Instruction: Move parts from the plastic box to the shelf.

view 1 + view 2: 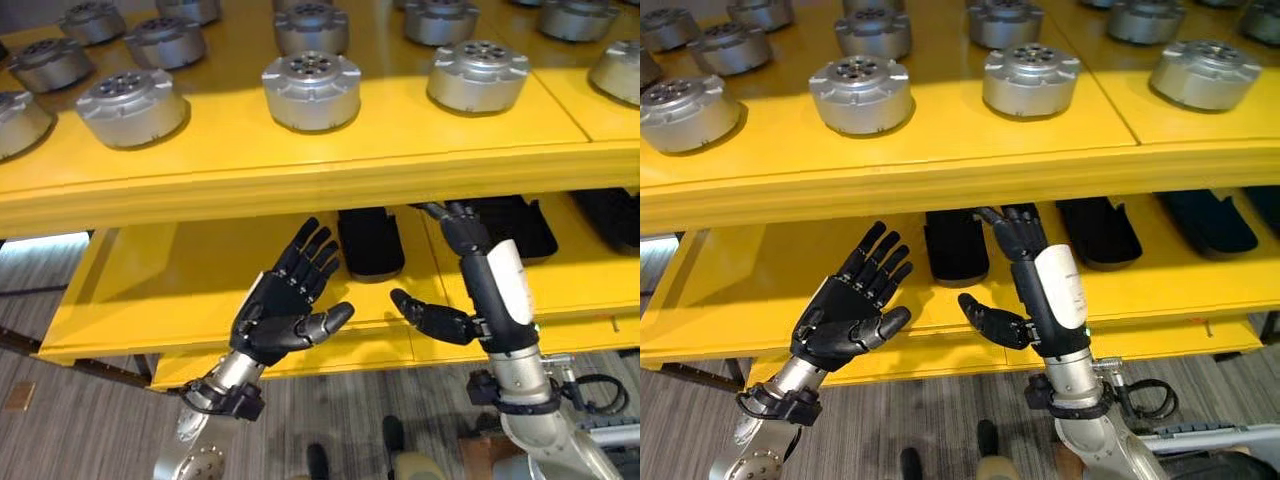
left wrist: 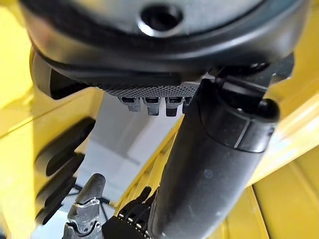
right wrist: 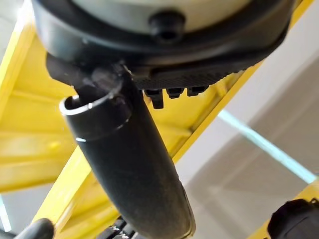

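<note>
Yellow shelf (image 1: 300, 180), roughly 12 round silver parts (image 1: 311, 90), 2 empty open hands (image 1: 845, 315) below.

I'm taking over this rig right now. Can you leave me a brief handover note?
Left hand: open, holding nothing, in front of the lower yellow shelf.
Right hand: open, holding nothing, fingers reaching toward the black oblong parts on that lower shelf.
Done: round silver metal parts stand in rows on the upper yellow shelf.
Left: I can't tell how many remain to move.

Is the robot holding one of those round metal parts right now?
No: the left hand and right hand are open and hold nothing; the round parts sit on the top shelf.
</note>
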`<state>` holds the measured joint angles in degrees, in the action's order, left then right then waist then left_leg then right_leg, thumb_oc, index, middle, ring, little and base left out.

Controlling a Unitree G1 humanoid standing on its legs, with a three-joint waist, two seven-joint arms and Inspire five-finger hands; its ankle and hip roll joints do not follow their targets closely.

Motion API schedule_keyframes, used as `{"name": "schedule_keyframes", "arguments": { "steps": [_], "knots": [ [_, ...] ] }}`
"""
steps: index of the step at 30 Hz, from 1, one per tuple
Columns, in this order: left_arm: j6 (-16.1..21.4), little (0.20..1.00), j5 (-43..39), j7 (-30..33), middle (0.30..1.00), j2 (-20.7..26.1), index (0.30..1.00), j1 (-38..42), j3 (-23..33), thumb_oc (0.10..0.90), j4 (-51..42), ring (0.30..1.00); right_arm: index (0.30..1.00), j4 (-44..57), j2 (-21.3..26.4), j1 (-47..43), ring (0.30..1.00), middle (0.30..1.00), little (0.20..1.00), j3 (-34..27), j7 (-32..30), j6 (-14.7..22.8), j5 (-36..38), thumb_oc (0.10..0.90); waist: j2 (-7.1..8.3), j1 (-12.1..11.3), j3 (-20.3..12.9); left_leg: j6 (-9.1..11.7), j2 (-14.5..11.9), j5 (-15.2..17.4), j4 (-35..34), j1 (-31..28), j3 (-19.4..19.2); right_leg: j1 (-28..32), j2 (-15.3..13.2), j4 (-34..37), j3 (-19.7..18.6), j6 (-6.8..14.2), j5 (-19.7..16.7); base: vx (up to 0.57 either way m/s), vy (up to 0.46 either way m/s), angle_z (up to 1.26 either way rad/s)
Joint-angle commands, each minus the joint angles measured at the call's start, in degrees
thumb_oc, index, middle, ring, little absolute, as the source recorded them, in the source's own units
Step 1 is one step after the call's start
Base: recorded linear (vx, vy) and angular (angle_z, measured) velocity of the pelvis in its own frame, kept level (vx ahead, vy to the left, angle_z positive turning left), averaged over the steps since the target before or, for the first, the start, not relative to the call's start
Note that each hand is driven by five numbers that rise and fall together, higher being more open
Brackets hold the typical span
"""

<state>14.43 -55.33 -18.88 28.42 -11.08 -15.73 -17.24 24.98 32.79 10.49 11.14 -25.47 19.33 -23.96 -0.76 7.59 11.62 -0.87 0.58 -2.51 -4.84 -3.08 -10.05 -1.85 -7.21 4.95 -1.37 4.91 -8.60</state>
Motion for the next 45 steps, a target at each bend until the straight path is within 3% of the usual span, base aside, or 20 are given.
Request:
{"name": "schedule_keyframes", "arguments": {
  "steps": [1, 5, 6, 7, 8, 10, 11, 13, 16, 23, 24, 25, 26, 30, 31, 34, 37, 42, 45],
  "knots": [
    [5.2, 1.0, 2.4, -3.8, 1.0, 1.6, 1.0, 1.2, 0.8, 0.9, -6.1, 1.0, 1.0, 3.4, 0.5, -5.0, 1.0, 1.0, 1.0, -1.9, -3.9, 2.0, 3.1, 0.9, -0.15, 0.1, -5.2, 1.6, -4.1, 1.2, 0.1, -1.8, -1.0, 1.6, -3.8, 0.1, -3.4, 5.2, 0.0, 0.03, 0.215, -0.02],
    [5.6, 1.0, 2.7, -3.6, 1.0, 2.7, 1.0, 0.9, 1.4, 0.9, -5.7, 1.0, 1.0, 4.2, 1.6, -2.5, 1.0, 1.0, 1.0, -3.8, -3.0, 2.4, 3.8, 0.9, 0.31, 0.9, -5.0, 0.9, -3.4, 1.9, 0.6, -1.7, -3.8, 0.2, -5.7, 0.1, -2.9, 6.8, -1.3, -0.03, 0.173, -0.17],
    [6.6, 1.0, 4.9, -1.8, 1.0, 2.7, 1.0, 1.6, 1.5, 0.9, -5.6, 1.0, 1.0, 4.0, 1.7, -3.2, 1.0, 1.0, 1.0, -3.1, -2.1, 3.1, 4.0, 0.9, 0.99, 0.6, -3.9, 1.0, -3.6, 2.3, 1.1, -2.1, -7.5, -0.4, -7.0, -0.4, 2.7, 7.7, -2.0, -0.11, 0.15, -0.34],
    [7.0, 1.0, 5.3, -1.5, 1.0, 2.6, 1.0, 1.8, 1.4, 0.9, -5.4, 1.0, 1.0, 3.8, 1.7, -3.7, 1.0, 1.0, 1.0, -2.7, -2.0, 3.4, 4.0, 0.9, 1.2, 0.4, -3.4, 1.1, -3.8, 2.3, 1.1, -2.3, -8.9, -0.6, -7.4, -0.7, 4.6, 8.0, -2.2, -0.15, 0.148, -0.56],
    [7.7, 1.0, 6.4, -0.4, 1.0, 2.3, 1.0, 2.1, 1.3, 0.9, -5.0, 1.0, 1.0, 3.1, 1.6, -5.6, 1.0, 1.0, 1.0, -1.4, -1.6, 4.2, 4.3, 0.9, 1.52, -0.3, -2.5, 1.2, -4.2, 2.3, 1.1, -3.0, -12.3, -1.6, -8.4, -2.0, 9.3, 8.6, -2.7, -0.13, 0.09, -1.21],
    [7.5, 1.0, 7.7, -0.3, 1.0, 1.9, 1.0, 3.3, 0.5, 0.9, -4.7, 1.0, 1.0, 2.7, 1.0, -8.8, 1.0, 1.0, 1.0, 0.8, -2.4, 2.6, 3.7, 0.9, 1.63, -1.1, -1.6, 0.7, -4.5, 2.2, 1.3, -3.3, -15.0, -2.8, -10.1, -5.8, 12.7, 8.6, -2.7, -0.11, 0.091, -1.61],
    [5.4, 1.0, 7.6, -3.5, 1.0, 2.0, 1.0, 4.3, -0.3, 0.9, -4.1, 1.0, 1.0, 2.2, 0.9, -9.5, 1.0, 1.0, 1.0, 1.3, -3.2, 1.8, 3.6, 0.9, 1.28, -1.4, -1.7, 0.3, -4.3, 3.0, 2.0, -3.2, -14.5, -2.3, -11.0, -9.6, 13.0, 8.5, -0.6, -0.04, 0.074, -1.18],
    [4.8, 1.0, 6.3, -8.0, 1.0, 2.6, 1.0, 4.2, -0.8, 0.9, -3.6, 1.0, 1.0, 1.6, 1.0, -9.4, 1.0, 1.0, 1.0, 0.7, -3.9, 2.6, 3.3, 0.9, 0.92, -1.6, -1.6, -0.1, -4.8, 2.7, 3.4, -2.3, -15.1, -2.0, -11.3, -13.5, 13.9, 7.4, 1.4, -0.04, 0.033, -0.54],
    [6.6, 1.0, 3.3, -12.1, 1.0, 3.7, 1.0, 2.8, -2.1, 0.9, -3.1, 1.0, 1.0, 0.5, 1.8, -9.2, 1.0, 1.0, 1.0, 0.3, -3.3, 5.9, 4.5, 0.9, -0.13, -2.6, -1.8, -1.3, -5.6, 2.9, 5.9, -0.8, -16.7, -1.8, -13.3, -22.3, 16.8, 5.2, 3.2, -0.04, 0.028, -0.17],
    [6.5, 1.0, 2.9, -12.7, 1.0, 3.6, 1.0, 2.8, -2.9, 0.9, -2.9, 1.0, 1.0, 0.0, 1.6, -10.2, 1.0, 1.0, 1.0, 1.0, -3.3, 6.6, 4.3, 0.9, -0.31, -3.5, -2.0, -1.6, -5.9, 3.1, 6.5, -0.3, -17.7, -1.8, -14.1, -24.6, 17.9, 4.7, 4.1, -0.01, -0.05, -0.55],
    [8.4, 1.0, 1.1, -13.5, 1.0, 3.5, 1.0, 2.8, -3.7, 0.9, -2.4, 1.0, 1.0, -0.6, 0.9, -13.8, 1.0, 1.0, 1.0, 3.8, -3.6, 5.8, 3.5, 0.9, -0.44, -5.0, -2.6, -0.1, -7.9, 1.8, 7.3, 0.8, -21.1, 1.7, -12.1, -18.4, 22.6, 3.3, 7.0, -0.01, -0.277, -0.09],
    [8.4, 1.0, 1.1, -13.5, 1.0, 3.5, 1.0, 2.8, -3.7, 0.9, -2.4, 1.0, 1.0, -0.6, 0.9, -13.8, 1.0, 1.0, 1.0, 3.8, -3.6, 5.8, 3.5, 0.9, -0.44, -5.0, -2.6, -0.1, -7.9, 1.8, 7.3, 0.8, -21.1, 1.7, -12.1, -18.4, 22.6, 3.3, 7.0, -0.02, -0.559, -1.3],
    [7.8, 1.0, 0.8, -16.1, 1.0, 3.3, 1.0, 3.5, -4.2, 0.9, -2.5, 1.0, 1.0, -0.7, 0.2, -15.1, 1.0, 1.0, 1.0, 4.4, -5.3, 2.3, 2.9, 0.9, -0.55, -4.5, -2.8, 1.3, -9.6, 0.5, 7.1, 1.3, -22.8, 3.5, -9.8, -14.5, 23.0, 3.5, 7.5, -0.01, -0.441, -1.35],
    [7.3, 1.0, -0.6, -17.9, 1.0, 3.6, 1.0, 3.6, -4.9, 0.9, -3.0, 1.0, 1.0, -1.4, 0.0, -13.6, 1.0, 1.0, 1.0, 2.4, -5.6, 1.4, 3.5, 0.9, -0.55, -2.8, -2.9, 1.9, -10.2, -0.3, 6.1, 0.9, -23.6, 3.7, -8.0, -12.3, 22.0, 4.0, 7.5, -0.01, -0.271, -1.01],
    [7.0, 1.0, -1.4, -17.9, 1.0, 3.9, 1.0, 3.6, -5.2, 0.9, -3.8, 1.0, 1.0, -1.3, 0.3, -11.9, 1.0, 1.0, 1.0, 0.1, -5.7, 1.2, 3.7, 0.9, -0.57, -0.7, -2.7, 2.4, -10.6, -0.5, 5.5, 0.2, -24.6, 3.5, -6.7, -10.5, 21.1, 3.3, 7.2, 0.0, -0.269, -0.88],
    [6.2, 1.0, -1.7, -17.6, 1.0, 3.7, 1.0, 3.8, -5.6, 0.9, -4.3, 1.0, 1.0, -1.4, 0.5, -11.0, 1.0, 1.0, 1.0, -1.5, -6.1, 0.9, 4.0, 0.9, -0.6, 0.7, -2.7, 2.9, -11.0, -0.9, 4.9, -0.4, -25.6, 3.4, -5.5, -8.9, 20.5, 2.7, 6.6, 0.0, -0.299, -0.37],
    [6.2, 1.0, -1.0, -15.0, 1.0, 3.1, 1.0, 4.8, -6.9, 0.9, -4.6, 1.0, 1.0, -2.7, 1.0, -10.9, 1.0, 1.0, 1.0, -3.0, -6.3, 0.4, 4.2, 0.9, -0.78, 2.7, -2.8, 4.0, -11.8, -1.7, 4.0, -0.9, -27.3, 3.1, -4.1, -6.8, 19.6, 1.6, 6.0, 0.0, -0.278, -0.36],
    [6.5, 1.0, -1.2, -12.3, 1.0, 2.4, 1.0, 6.1, -7.6, 0.9, -4.8, 1.0, 1.0, -3.5, 1.7, -11.1, 1.0, 1.0, 1.0, -3.5, -6.5, -0.4, 3.0, 0.9, -1.11, 4.0, -2.9, 5.1, -13.0, -3.2, 3.1, -0.8, -28.4, 2.8, -2.3, -5.5, 18.7, 0.4, 6.0, -0.01, -0.244, -0.41],
    [7.0, 1.0, -1.1, -8.4, 1.0, 1.2, 1.0, 8.1, -8.0, 0.9, -4.2, 1.0, 1.0, -4.6, 2.6, -10.6, 1.0, 1.0, 1.0, -4.1, -4.6, -0.4, 5.3, 0.9, -1.15, 5.8, -3.0, 6.9, -14.8, -5.9, 3.3, -0.8, -28.6, 2.9, 0.5, -4.1, 16.9, -1.3, 6.5, 0.03, -0.286, -0.45]
  ]
}}
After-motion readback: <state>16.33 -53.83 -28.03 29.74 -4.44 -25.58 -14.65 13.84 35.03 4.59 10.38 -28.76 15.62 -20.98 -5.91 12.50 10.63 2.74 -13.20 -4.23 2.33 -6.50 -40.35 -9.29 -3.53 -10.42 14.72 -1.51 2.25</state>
